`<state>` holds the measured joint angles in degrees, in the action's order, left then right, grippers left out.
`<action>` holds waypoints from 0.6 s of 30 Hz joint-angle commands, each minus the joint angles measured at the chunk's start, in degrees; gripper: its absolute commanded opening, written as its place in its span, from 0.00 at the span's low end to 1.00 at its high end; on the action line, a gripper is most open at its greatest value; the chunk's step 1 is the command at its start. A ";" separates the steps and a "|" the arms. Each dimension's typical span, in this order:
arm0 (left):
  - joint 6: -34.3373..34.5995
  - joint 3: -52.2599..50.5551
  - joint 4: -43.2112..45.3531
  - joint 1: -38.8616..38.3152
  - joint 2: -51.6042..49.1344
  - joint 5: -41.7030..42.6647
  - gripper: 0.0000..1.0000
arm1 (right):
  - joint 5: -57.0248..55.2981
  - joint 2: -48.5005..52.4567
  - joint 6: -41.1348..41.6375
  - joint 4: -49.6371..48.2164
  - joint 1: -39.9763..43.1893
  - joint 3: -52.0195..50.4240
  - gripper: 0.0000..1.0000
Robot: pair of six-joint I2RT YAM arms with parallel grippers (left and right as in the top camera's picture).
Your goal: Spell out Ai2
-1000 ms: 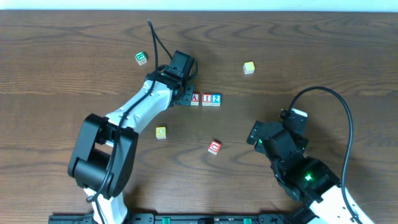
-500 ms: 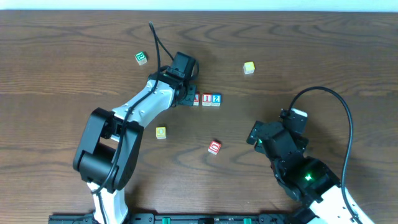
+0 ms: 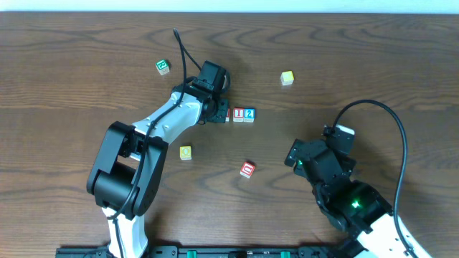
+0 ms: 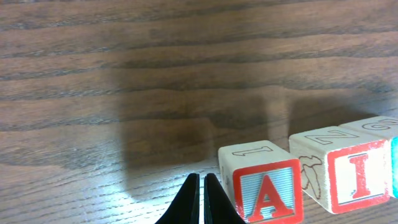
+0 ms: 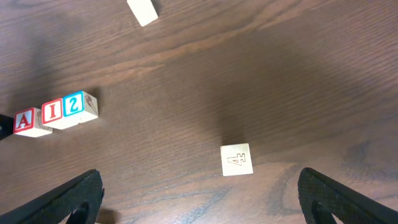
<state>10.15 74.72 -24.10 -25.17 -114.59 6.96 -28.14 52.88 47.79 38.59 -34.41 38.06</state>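
Note:
Three blocks stand in a row: A [image 4: 267, 190], I [image 4: 343, 169] and 2 [image 4: 393, 155]. In the overhead view the I [image 3: 238, 114] and 2 [image 3: 249, 114] show, and the A [image 3: 229, 113] is partly under my left gripper [image 3: 219, 113]. The left gripper [image 4: 200, 179] is shut and empty, its tips on the table just left of the A block. My right gripper [image 5: 199, 205] is open and empty, far from the row [image 5: 53, 112], above bare table near a pale block marked 4 [image 5: 236, 160].
Loose blocks lie about: green [image 3: 163, 67] at far left, yellow [image 3: 287, 77] at far right, yellow-green [image 3: 186, 152] and red [image 3: 247, 169] nearer the front. The right arm [image 3: 326, 165] sits at the front right. A pale block [image 5: 142, 11] lies beyond the row.
The left gripper has edged slightly right, closer to the A block, and covers more of it from above. The right arm has not moved.

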 commanded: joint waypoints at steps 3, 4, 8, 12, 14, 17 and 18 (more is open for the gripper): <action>0.15 0.37 0.28 0.02 -0.46 2.10 0.06 | -1.40 0.04 1.05 0.00 0.31 -0.31 0.99; 0.15 0.37 0.26 0.02 -0.46 2.14 0.06 | -1.40 0.07 1.05 0.00 0.31 -0.31 0.99; 0.11 0.37 0.35 0.02 -0.46 3.19 0.05 | -1.40 0.07 1.03 0.00 0.31 -0.31 0.99; 0.13 0.37 0.35 0.02 -0.46 3.19 0.06 | -1.40 0.07 1.03 0.00 0.31 -0.31 0.99; 0.13 0.37 0.33 0.02 -0.46 3.23 0.06 | -1.40 0.04 1.05 0.00 0.31 -0.31 0.99; 0.15 0.37 0.15 0.02 -0.46 3.65 0.06 | -1.40 0.07 1.05 0.00 0.31 -0.31 0.99; 0.13 0.37 -0.02 0.02 -0.46 3.63 0.06 | -1.40 0.07 1.05 0.00 0.31 -0.31 0.99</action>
<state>10.31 74.72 -23.81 -25.17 -114.59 10.13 -28.14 52.88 47.79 38.57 -34.41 38.06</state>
